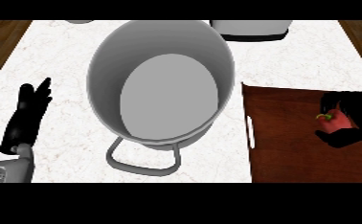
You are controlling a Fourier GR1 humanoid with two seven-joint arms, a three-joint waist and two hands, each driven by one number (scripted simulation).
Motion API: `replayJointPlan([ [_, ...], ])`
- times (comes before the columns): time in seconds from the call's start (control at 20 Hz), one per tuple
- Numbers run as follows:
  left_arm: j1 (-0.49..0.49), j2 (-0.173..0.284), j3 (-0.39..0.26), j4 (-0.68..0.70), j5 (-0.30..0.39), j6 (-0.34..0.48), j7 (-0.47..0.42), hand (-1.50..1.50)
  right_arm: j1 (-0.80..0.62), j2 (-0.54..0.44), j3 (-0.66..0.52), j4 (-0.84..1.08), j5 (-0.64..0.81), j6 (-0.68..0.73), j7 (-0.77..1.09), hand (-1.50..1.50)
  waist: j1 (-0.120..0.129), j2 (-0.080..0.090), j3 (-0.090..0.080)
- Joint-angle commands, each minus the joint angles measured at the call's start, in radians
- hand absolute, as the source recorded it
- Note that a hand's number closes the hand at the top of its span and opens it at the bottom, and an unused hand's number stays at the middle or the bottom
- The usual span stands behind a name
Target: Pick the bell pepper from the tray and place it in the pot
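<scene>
A red bell pepper with a green stem lies on the dark wooden tray at the right edge of the head view. My right hand curls round it, black fingers above and below, hiding much of it. The grey pot stands in the middle of the white marble counter, empty inside, its loop handle towards me. My left hand rests open at the left edge, fingers up, away from the pot.
A white appliance with a black base stands at the back right, behind the pot. A pale object peeks in at the back left. Brown wood shows beyond both counter ends. The tray has a white slot handle.
</scene>
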Motion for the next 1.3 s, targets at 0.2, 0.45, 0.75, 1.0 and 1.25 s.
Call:
replayJointPlan([
  [0.2,-0.032,0.019,0.013,-0.02,0.002,-0.017,0.055,0.0,0.127,0.077,0.118,-0.39,0.172,0.082,0.367,1.5,-0.008,-0.003,0.0],
  [0.45,0.026,0.012,0.023,-0.009,0.012,-0.028,-0.01,0.0,0.188,0.097,0.026,-0.681,0.073,0.123,0.409,1.5,-0.011,-0.005,0.0],
  [0.75,0.049,-0.016,0.01,-0.012,-0.005,-0.002,-0.022,0.0,0.068,0.186,-0.013,-0.909,-0.084,0.088,0.41,1.5,-0.008,-0.01,0.0],
  [1.0,-0.007,-0.019,-0.005,-0.018,-0.022,0.003,0.022,0.0,-0.005,0.229,0.012,-1.122,-0.138,0.147,0.546,1.5,-0.006,-0.003,0.0],
  [1.25,0.026,-0.017,-0.007,-0.075,-0.015,-0.015,0.037,0.0,-0.31,0.205,0.074,-1.154,-0.189,0.331,0.836,1.5,0.01,-0.004,-0.001],
])
